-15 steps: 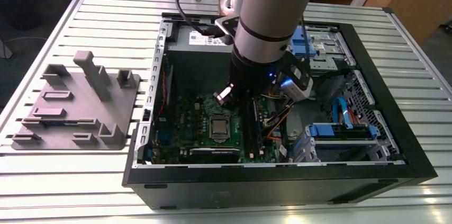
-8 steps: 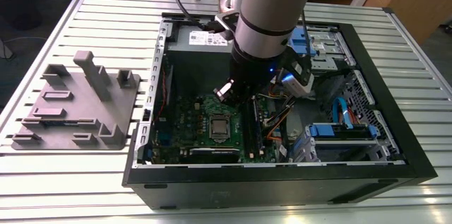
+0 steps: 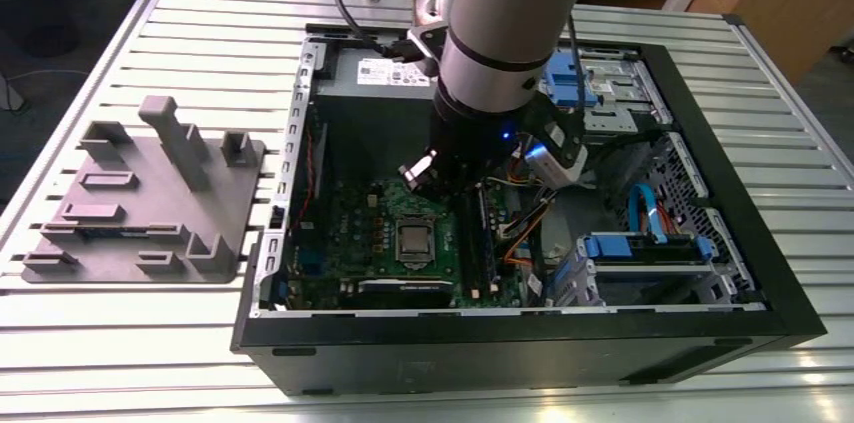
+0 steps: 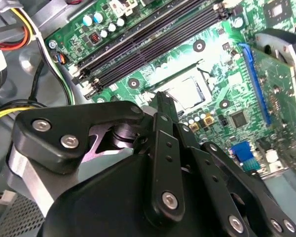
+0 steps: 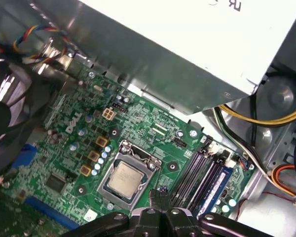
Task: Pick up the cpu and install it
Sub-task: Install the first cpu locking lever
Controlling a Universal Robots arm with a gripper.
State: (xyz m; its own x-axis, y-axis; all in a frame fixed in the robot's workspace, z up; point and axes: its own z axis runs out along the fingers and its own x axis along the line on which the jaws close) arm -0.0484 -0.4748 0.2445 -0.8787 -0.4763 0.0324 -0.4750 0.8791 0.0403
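Slatted metal table [image 3: 134,343]; silver square cpu [image 5: 124,178] seated in socket [image 5: 138,154]; tool [image 5: 156,195] closed, empty.

On my feed, the cpu [image 5: 124,178] has a silver-grey metal top with a dull, brushed sheen. The socket frame [image 5: 140,154] around it is brighter bare metal. The motherboard [image 5: 153,126] is glossy green laminate that throws back the light. The gripper [image 4: 160,98] is matt black, plastic or coated metal, I can't tell which, studded with shiny metal screw heads. The power supply [image 5: 187,44] is pale bare sheet metal. In the exterior view I see the fixture [image 3: 134,203] as matt grey plastic, the case [image 3: 534,348] as smooth black outside, and the desk [image 3: 134,343] as ribbed metal with a satin finish. The arm [image 3: 514,33] is smooth grey.
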